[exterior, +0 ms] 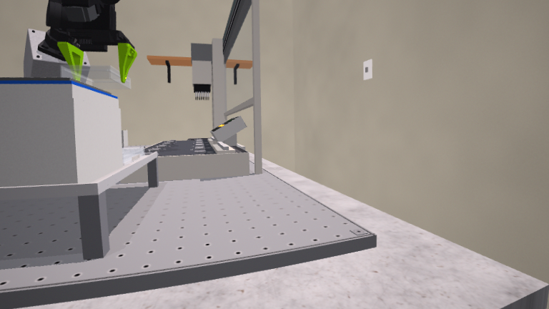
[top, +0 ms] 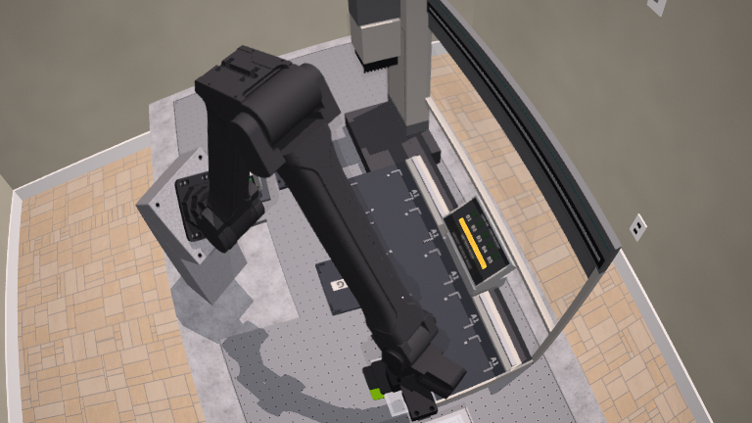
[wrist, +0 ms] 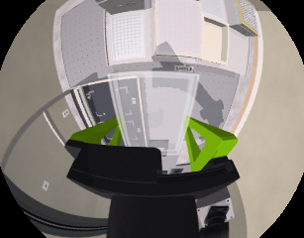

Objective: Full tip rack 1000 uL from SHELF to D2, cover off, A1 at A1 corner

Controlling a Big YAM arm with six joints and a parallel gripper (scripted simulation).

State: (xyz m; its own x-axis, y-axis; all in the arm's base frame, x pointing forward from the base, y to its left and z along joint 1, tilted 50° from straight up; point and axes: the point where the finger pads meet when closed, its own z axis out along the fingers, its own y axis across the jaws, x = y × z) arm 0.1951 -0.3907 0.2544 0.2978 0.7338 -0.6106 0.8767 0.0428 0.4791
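Clear cover [exterior: 96,74] clamped between green fingers [exterior: 126,61] — claw [exterior: 98,71] spread wide, above bench between shelf [exterior: 121,176] and deck.

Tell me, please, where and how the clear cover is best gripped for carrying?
Across its two opposite side walls, from straight above, as the end effector holds it now. The clear cover is a shallow, flat, rigid tray, so green fingers clamping those walls likely keep it level.
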